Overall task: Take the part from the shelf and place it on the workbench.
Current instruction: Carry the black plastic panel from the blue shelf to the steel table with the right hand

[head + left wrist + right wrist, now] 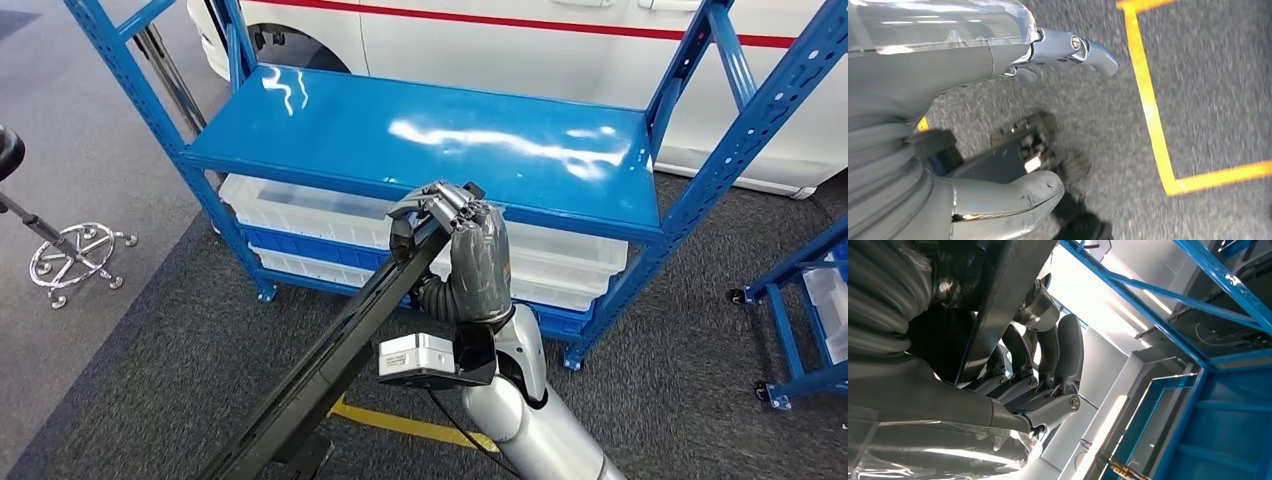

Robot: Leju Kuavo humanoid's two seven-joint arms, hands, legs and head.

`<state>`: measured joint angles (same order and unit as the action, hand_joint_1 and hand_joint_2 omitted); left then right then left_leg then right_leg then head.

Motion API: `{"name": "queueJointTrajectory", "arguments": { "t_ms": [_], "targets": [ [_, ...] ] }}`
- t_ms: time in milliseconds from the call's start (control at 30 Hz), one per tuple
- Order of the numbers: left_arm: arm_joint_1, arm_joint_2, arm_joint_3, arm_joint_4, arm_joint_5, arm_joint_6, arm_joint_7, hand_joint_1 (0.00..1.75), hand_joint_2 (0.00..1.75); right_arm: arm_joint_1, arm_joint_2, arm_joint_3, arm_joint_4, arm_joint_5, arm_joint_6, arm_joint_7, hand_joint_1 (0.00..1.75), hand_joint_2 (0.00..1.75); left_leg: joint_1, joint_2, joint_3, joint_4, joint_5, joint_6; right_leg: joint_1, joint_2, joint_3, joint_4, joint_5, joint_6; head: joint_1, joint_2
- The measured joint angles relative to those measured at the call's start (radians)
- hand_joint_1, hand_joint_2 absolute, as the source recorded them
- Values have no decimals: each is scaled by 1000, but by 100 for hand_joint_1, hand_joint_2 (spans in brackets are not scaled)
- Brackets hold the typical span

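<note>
The part (330,370) is a long black bar that slants from the lower left up to my right hand (470,255), which grips its upper end. That end is raised just in front of the front edge of the blue shelf (420,140), whose top is bare. In the right wrist view the dark fingers (1068,350) wrap around the black bar (1003,295). My left hand (948,65) hangs over the grey carpet, its finger (1083,47) and thumb (1018,192) apart and holding nothing.
White plastic bins (300,205) sit on the lower shelf levels. A white car (500,40) stands behind the shelf. A stool base (70,255) is at the left, another blue rack (800,300) at the right. Yellow floor tape (410,425) runs near my feet.
</note>
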<state>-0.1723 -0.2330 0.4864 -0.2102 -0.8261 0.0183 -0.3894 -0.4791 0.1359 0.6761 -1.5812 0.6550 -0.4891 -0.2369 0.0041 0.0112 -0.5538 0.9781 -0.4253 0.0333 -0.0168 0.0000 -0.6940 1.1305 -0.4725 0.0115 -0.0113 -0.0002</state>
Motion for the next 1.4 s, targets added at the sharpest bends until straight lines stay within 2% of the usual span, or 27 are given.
{"name": "queueJointTrajectory", "arguments": {
  "t_ms": [67, 100, 133, 167, 267, 300, 400, 433, 500, 567, 600, 633, 667, 767, 833, 900, 933, 967, 1000, 1067, 1100, 1133, 1167, 1233, 1300, 1333, 1400],
  "targets": [
    [-1, 0, 0, 0, 0, 0, 1, 0, 175, 0, -1, 3, 1, -1, -1, 0, 175, 175, -3, 1, -23, 3, 14, 5, 1, 0, -39, 125, -80, 3, 0, 0],
    [0, 0, 0, 0, 1, 0, 2, 0, 175, 1, -1, 4, 2, -2, -1, 0, 175, 175, -4, 2, -36, 7, 19, 5, 1, 0, -47, 168, -100, 5, 0, 0],
    [0, 0, 0, 0, 1, 0, 2, 0, 175, 2, -1, 5, 4, -3, -1, 0, 175, 175, -4, 2, -49, 13, 24, 4, 1, 0, -39, 180, -103, 6, 0, 0],
    [1, 0, 0, 0, 1, 0, 2, 0, 175, 2, -1, 5, 5, -4, -1, 0, 175, 175, -4, 2, -61, 21, 28, 2, 1, 0, -11, 154, -89, 6, 0, 0],
    [0, 0, 0, 0, 1, 0, 2, 0, 175, -1, -1, 8, 6, -8, -4, -1, 175, 175, -4, 2, -91, 45, 34, -6, 4, -2, 107, -21, -41, -4, 0, 0],
    [0, 0, 0, 0, 1, 0, 2, 0, 175, -2, -1, 10, 7, -9, -7, -1, 175, 175, -5, 2, -97, 51, 37, -12, 7, -2, 125, -55, -37, -9, 0, 0],
    [0, 0, 0, 0, 1, 1, 3, 0, 175, -3, -1, 14, 10, -14, -18, -5, 175, 175, -4, 1, -106, 54, 49, -31, 10, -1, 121, -72, -23, -27, 0, 0],
    [0, 0, 0, 0, 1, 2, 3, 0, 175, -3, -1, 15, 11, -15, -19, -6, 175, 175, -3, 0, -110, 60, 40, -38, 8, -2, 118, -76, -16, -34, 0, 0],
    [0, 0, 1, 0, 1, 2, 4, 0, 175, -4, -1, 16, 13, -17, -20, -8, 175, 175, 3, -3, -134, 126, -20, -51, 2, -4, 109, -82, 0, -46, -1, 0],
    [1, 0, 1, 0, 1, 2, 4, 0, 175, -3, 0, 17, 16, -17, -22, -9, 175, 175, 9, -4, -171, 253, -104, -64, 2, -5, 92, -82, 14, -49, -1, 0],
    [1, 0, 1, 0, 1, 2, 4, 0, 175, -3, 0, 17, 17, -18, -23, -9, 175, 175, 12, -4, -182, 304, -128, -68, 2, -5, 82, -81, 20, -48, -1, 0],
    [1, 0, 1, 0, 1, 2, 4, 0, 175, -3, 0, 18, 19, -18, -23, -9, 175, 175, 14, -4, -177, 323, -133, -71, 2, -5, 72, -80, 28, -47, -1, 0],
    [1, 0, 1, 0, 1, 2, 4, 0, 175, -3, 0, 18, 19, -18, -23, -9, 175, 175, 16, -4, -151, 301, -119, -72, 1, -5, 63, -79, 34, -45, -1, 0],
    [-1, 0, 1, 0, 1, 2, 5, 0, 175, -4, 0, 18, 19, -18, -25, -10, 175, 175, 15, -8, -11, 98, -63, -67, -1, -3, 47, -79, 51, -32, -1, 0],
    [-2, 0, 1, 0, 1, 2, 5, 0, 175, -4, 0, 18, 19, -19, -28, -10, 175, 175, 9, -14, 26, 31, -57, -57, -2, -3, 45, -86, 65, -19, -1, 0],
    [-1, 0, 1, 0, 1, 2, 6, 0, 175, -4, 0, 19, 20, -20, -31, -11, 175, 175, 5, -15, 21, 20, -40, -41, -2, -3, 45, -96, 81, -6, -1, 0],
    [-2, 0, 1, 0, 1, 2, 7, 0, 175, -4, -1, 19, 20, -20, -33, -11, 175, 175, 6, -12, 17, 12, -28, -33, -2, -2, 41, -95, 76, 0, -1, 0],
    [-3, 0, 1, 0, 1, 3, 7, 0, 175, -4, -2, 19, 20, -21, -35, -11, 175, 175, 7, -9, 12, 4, -15, -23, -1, -1, 32, -81, 56, 3, 0, 0],
    [-5, -1, 1, 0, 0, 4, 8, 0, 175, -3, -3, 19, 21, -22, -36, -11, 175, 175, 8, -5, 3, -4, -2, -15, 0, -1, 18, -45, 19, 4, 0, 0],
    [-6, -1, 1, 0, 0, 7, 10, 0, 175, -1, -6, 19, 22, -23, -38, -11, 175, 175, 3, -2, -20, -4, 19, -3, 1, 0, -19, 77, -74, 4, 1, 0],
    [-6, -1, 1, 0, -1, 8, 11, 0, 175, 1, -8, 19, 23, -24, -39, -11, 175, 175, 1, -1, -35, -1, 28, -1, 1, 0, -32, 136, -103, 4, 0, 0],
    [-6, -1, 1, 0, -1, 9, 11, 0, 175, 3, -10, 19, 23, -25, -39, -11, 175, 175, -1, 0, -50, 3, 36, -1, 2, 0, -31, 169, -111, 4, 0, 0],
    [-6, -1, 1, 0, -1, 9, 11, 0, 175, 5, -11, 19, 24, -25, -39, -11, 175, 175, -3, 0, -66, 9, 44, -2, 2, 0, -14, 170, -100, 4, 0, 0],
    [-6, -2, 1, 0, -1, 10, 12, 0, 175, 6, -12, 19, 24, -25, -40, -11, 175, 175, -3, 0, -95, 24, 58, -5, 3, -1, 70, 72, -57, -2, 0, 0],
    [-6, -3, 1, 0, -1, 11, 13, 0, 175, 5, -11, 19, 24, -26, -42, -11, 175, 175, -4, 0, -118, 38, 71, -13, 9, -1, 149, -47, -49, -10, 0, 0],
    [-6, -4, 1, 0, -1, 12, 14, 0, 175, 5, -11, 19, 24, -26, -45, -12, 175, 175, -4, 0, -124, 41, 78, -19, 11, -1, 165, -77, -55, -13, 0, 0],
    [-6, -6, 1, 0, -1, 13, 15, 0, 175, 6, -11, 19, 24, -27, -50, -12, 175, 175, -4, -1, -129, 38, 95, -31, 14, -1, 160, -89, -46, -20, 0, 0]
  ]
}}
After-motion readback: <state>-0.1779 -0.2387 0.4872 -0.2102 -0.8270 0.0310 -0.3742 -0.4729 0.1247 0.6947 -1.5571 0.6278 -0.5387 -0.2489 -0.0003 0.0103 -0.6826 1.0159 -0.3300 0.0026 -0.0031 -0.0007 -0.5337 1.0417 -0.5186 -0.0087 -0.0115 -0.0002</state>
